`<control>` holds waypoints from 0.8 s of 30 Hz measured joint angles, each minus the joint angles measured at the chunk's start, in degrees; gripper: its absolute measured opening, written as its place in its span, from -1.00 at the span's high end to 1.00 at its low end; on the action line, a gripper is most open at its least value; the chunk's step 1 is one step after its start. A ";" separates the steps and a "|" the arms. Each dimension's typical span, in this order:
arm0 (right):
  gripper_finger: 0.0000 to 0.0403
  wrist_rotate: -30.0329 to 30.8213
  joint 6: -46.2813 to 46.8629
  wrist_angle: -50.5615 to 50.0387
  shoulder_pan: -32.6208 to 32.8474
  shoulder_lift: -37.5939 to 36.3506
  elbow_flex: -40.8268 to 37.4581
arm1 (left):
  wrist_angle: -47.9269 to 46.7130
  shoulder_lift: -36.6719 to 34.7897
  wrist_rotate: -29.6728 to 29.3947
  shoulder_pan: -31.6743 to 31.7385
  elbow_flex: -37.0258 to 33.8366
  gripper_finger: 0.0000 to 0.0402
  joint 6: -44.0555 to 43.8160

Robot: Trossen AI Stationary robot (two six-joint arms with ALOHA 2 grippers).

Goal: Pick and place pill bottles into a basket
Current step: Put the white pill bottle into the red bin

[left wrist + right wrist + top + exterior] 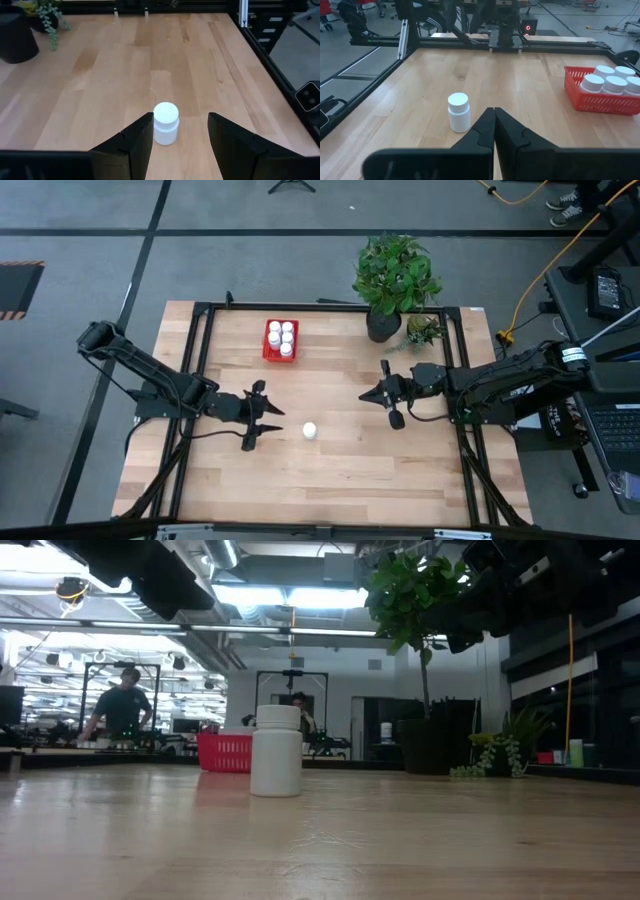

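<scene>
The big wooden table (pixel 330 470) holds everything. The left arm (pixel 150 375) reaches in from the left side, and the right arm (pixel 510 380) reaches in from the right side. A leafy green plant in a dark pot (pixel 390 285) stands at the far edge of the table, right of the middle, with a smaller plant (pixel 424 331) just beside it. The red basket (pixel 268 350) sits near the far edge, left of the big plant. It has 5 white pill bottles (pixel 281 338) standing inside it, packed close together. The left gripper (pixel 268 423) is above the middle of the table, and its 2 fingers (pixel 135 145) are spread apart with nothing in them. The right gripper (pixel 390 406) is well to the right of it, and its fingers (pixel 505 132) are pressed tight together, holding nothing. 1 last pill bottle (pixel 310 430) stands upright on the bare wood, out of the basket and well nearer than it. This bottle is between the 2 grippers, just to the right of the left gripper's open fingers and not touching them. In the room far behind the table, a person (pixel 122 710) stands at another bench.
</scene>
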 joint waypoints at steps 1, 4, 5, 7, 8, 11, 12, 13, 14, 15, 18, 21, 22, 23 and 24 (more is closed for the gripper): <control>0.95 0.00 0.00 0.01 0.00 0.00 0.00 | 0.02 0.00 -0.22 0.00 0.00 0.10 0.00; 0.95 0.00 -0.10 0.02 0.00 0.00 0.00 | 0.66 -0.02 -3.68 0.00 0.00 0.10 -1.12; 0.95 -0.01 -0.13 0.02 -0.01 0.00 0.00 | 0.70 -0.02 -5.16 0.00 0.00 0.10 -1.73; 0.95 0.00 -0.17 0.02 0.00 0.00 0.00 | 0.68 -0.02 -7.25 0.02 0.03 0.10 -2.39; 0.95 0.00 -0.18 0.02 0.00 0.00 0.00 | 0.36 -0.01 -7.67 0.02 0.26 0.10 -2.58; 0.95 0.00 -0.23 0.02 0.00 0.00 0.00 | 0.08 0.98 -7.72 0.02 1.95 0.10 -3.06; 0.95 0.00 -0.26 0.04 -0.01 0.00 0.00 | 0.00 1.62 -7.64 0.00 2.72 0.10 -3.04; 0.95 0.00 -0.26 0.02 0.00 0.00 0.00 | 0.02 2.45 -7.26 0.00 3.52 0.10 -3.02; 0.95 0.00 -0.30 0.02 -0.01 0.00 0.00 | -0.02 3.29 -7.15 0.00 4.19 0.10 -2.90; 0.95 0.00 -0.31 0.02 -0.02 0.00 0.00 | -0.06 4.34 -6.87 0.01 5.02 0.10 -2.44; 0.95 0.00 -0.26 -0.11 -0.02 0.00 0.00 | -0.12 7.69 -6.45 0.00 7.43 0.10 -1.65; 0.95 0.00 -0.24 -0.24 0.00 0.00 0.00 | -1.28 11.28 -6.40 -0.03 10.59 0.10 -1.63; 0.95 0.00 -0.24 -0.26 -0.02 0.00 0.00 | -2.89 12.44 -6.39 -0.04 11.90 0.10 -1.69; 0.95 0.00 -0.22 -0.31 -0.01 0.00 0.00 | -4.44 13.71 -6.32 -0.04 13.35 0.10 -2.10; 0.95 0.00 -0.22 -0.35 -0.01 0.00 0.00 | -6.12 14.99 -6.21 -0.04 14.84 0.10 -2.54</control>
